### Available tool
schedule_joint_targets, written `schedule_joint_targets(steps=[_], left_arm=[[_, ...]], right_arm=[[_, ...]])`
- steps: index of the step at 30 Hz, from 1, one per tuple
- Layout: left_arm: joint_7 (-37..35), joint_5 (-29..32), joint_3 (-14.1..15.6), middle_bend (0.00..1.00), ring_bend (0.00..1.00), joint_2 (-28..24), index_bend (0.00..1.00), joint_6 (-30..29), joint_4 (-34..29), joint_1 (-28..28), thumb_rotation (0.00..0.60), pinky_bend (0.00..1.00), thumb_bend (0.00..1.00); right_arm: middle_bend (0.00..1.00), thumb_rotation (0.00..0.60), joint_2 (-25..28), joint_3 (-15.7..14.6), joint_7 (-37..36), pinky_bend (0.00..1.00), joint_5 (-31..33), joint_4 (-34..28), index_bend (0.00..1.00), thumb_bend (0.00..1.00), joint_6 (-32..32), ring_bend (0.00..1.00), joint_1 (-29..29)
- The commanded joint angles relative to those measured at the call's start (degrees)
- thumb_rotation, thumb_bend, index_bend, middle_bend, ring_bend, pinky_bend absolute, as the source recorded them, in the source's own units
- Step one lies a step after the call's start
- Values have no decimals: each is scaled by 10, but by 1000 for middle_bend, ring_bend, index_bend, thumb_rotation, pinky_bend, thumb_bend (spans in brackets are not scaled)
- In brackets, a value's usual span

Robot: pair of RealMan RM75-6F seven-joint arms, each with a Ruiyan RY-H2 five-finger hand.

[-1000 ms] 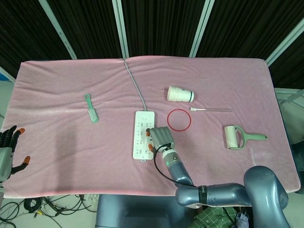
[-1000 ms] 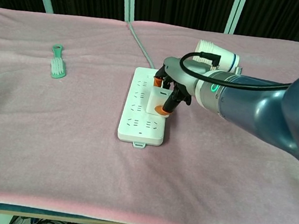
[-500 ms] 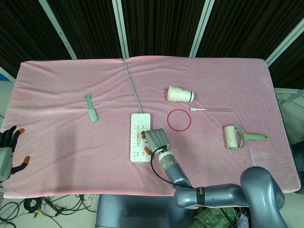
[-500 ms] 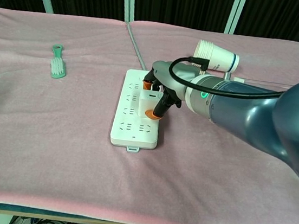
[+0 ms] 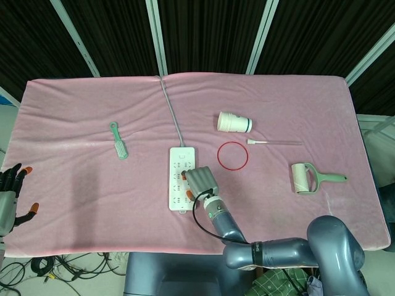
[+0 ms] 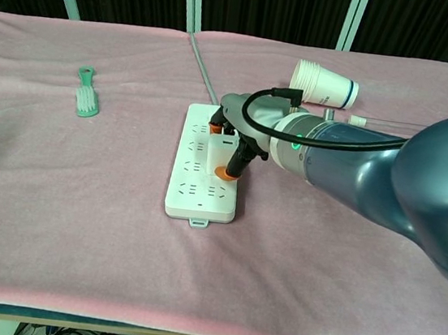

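The right robot hand [image 6: 231, 140] grips a white plug [image 6: 222, 153] over the power strip [image 6: 202, 189], which has slid left and now sits steady; left robot hand [image 5: 11, 197] idles open, far left of it.

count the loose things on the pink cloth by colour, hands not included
white: 3, power strip, plug, paper cup
green: 2, brush, lint roller
red: 1, ring
clear: 1, stick
total: 7

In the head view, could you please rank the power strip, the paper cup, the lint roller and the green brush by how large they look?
1. Power strip, clearly largest.
2. Lint roller.
3. Paper cup.
4. Green brush.
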State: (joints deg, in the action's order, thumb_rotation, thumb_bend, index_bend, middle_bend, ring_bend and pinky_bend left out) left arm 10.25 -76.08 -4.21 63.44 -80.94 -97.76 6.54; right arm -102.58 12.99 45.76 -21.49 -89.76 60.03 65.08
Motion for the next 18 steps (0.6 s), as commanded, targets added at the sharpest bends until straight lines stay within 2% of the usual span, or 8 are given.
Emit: schedule_joint_targets(steps=[1, 18], left_arm=[[0, 0, 0, 2, 0, 0, 92, 0, 0, 0, 600, 0, 311], [2, 3, -1, 2, 0, -1, 92, 0, -1, 0, 600, 0, 311]], right_arm=[[888, 600, 3, -4, 4, 578, -3, -6, 1000, 533, -1, 847, 0], [904, 600, -9, -21, 20, 579, -14, 7, 1000, 534, -4, 857, 3]])
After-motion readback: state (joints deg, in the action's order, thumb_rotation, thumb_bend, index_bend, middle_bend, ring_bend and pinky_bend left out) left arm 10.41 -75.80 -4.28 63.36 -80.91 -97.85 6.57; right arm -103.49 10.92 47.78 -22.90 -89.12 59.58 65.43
